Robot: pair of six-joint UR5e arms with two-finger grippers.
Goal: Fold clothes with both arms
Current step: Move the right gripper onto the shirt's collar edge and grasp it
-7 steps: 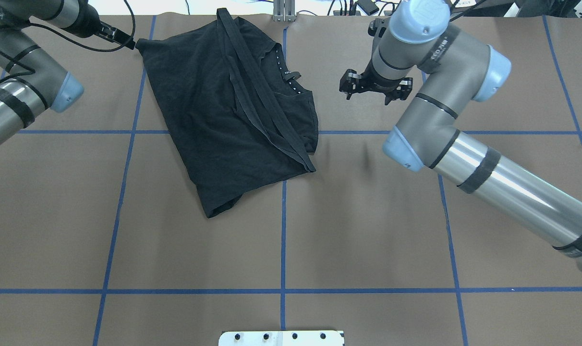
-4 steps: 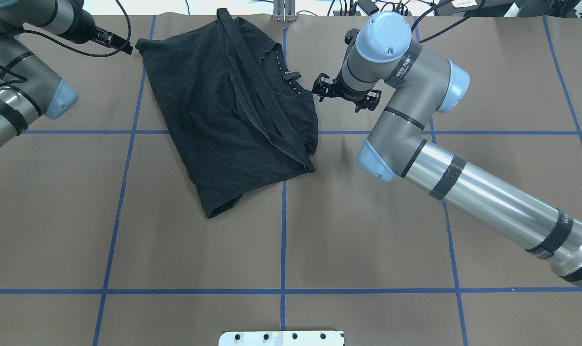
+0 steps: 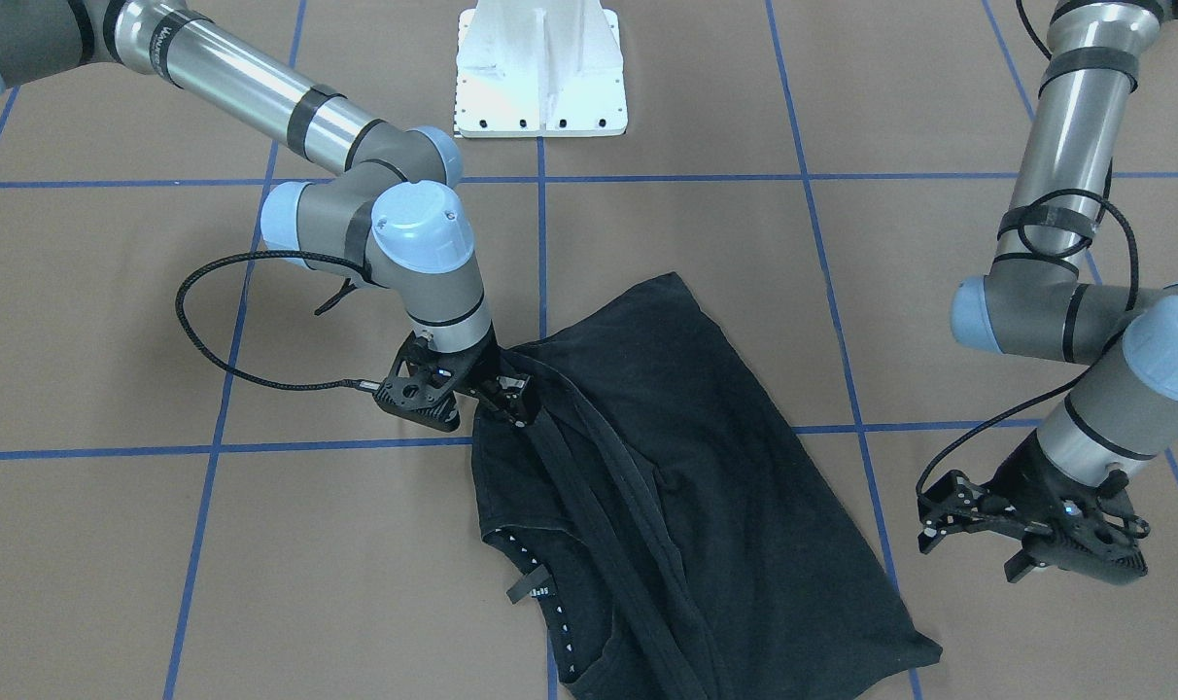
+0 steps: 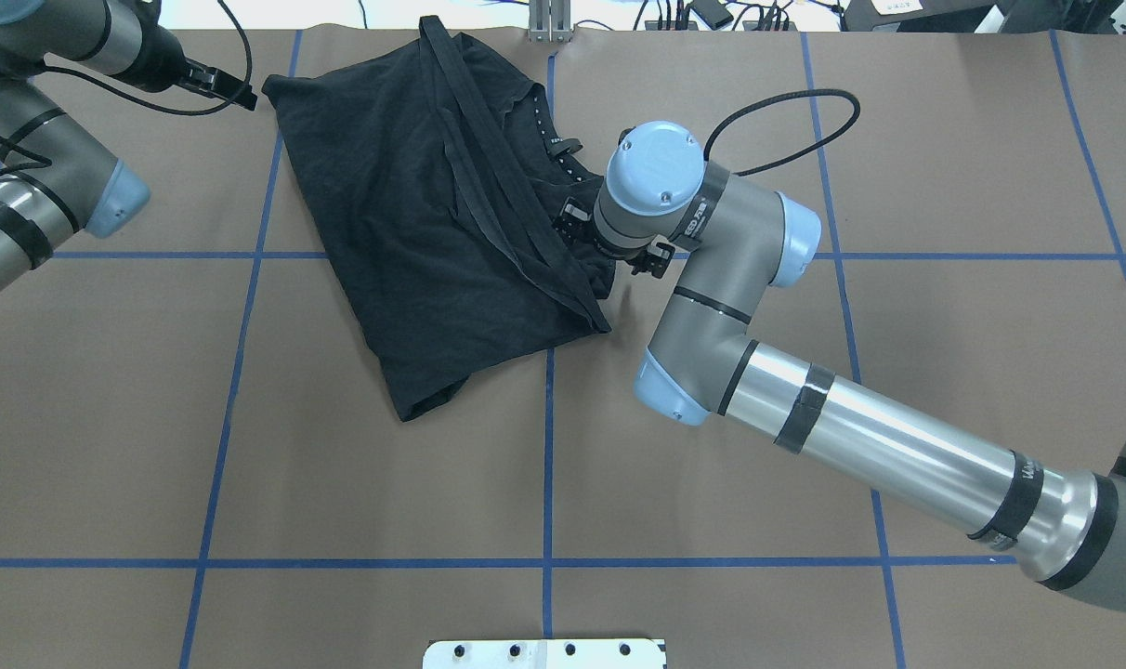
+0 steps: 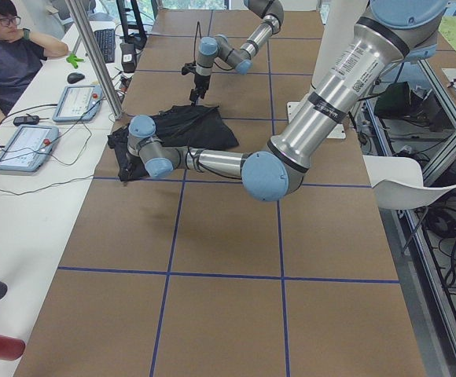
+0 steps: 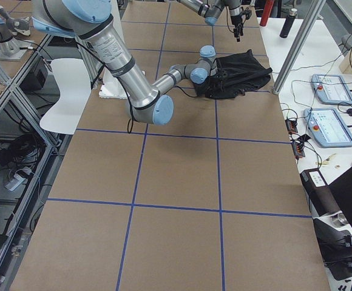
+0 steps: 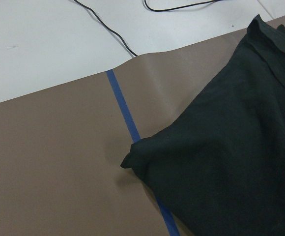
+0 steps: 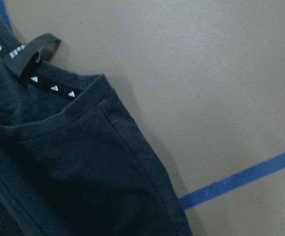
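At the far side of the table [image 4: 340, 483]: the black T-shirt [image 4: 405, 214] lies flat but askew. One side is doubled over, so a hem band [image 4: 489, 177] runs slantwise across it.
By the collar [image 3: 550, 603]: the right gripper [image 3: 500, 397] sits low at the shirt's edge, its tips at the cloth. The jaws are parted, not pinched on fabric. It is probably placed there to take that edge for the next fold.
Off the opposite corner [image 7: 132, 160]: the left gripper [image 3: 973, 546] hangs empty with its jaws apart, near the cloth but not touching it.
On the blue tape line [image 7: 125, 110]: that corner rests loose, so it likely needs gripping before both arms can lift the shirt evenly.
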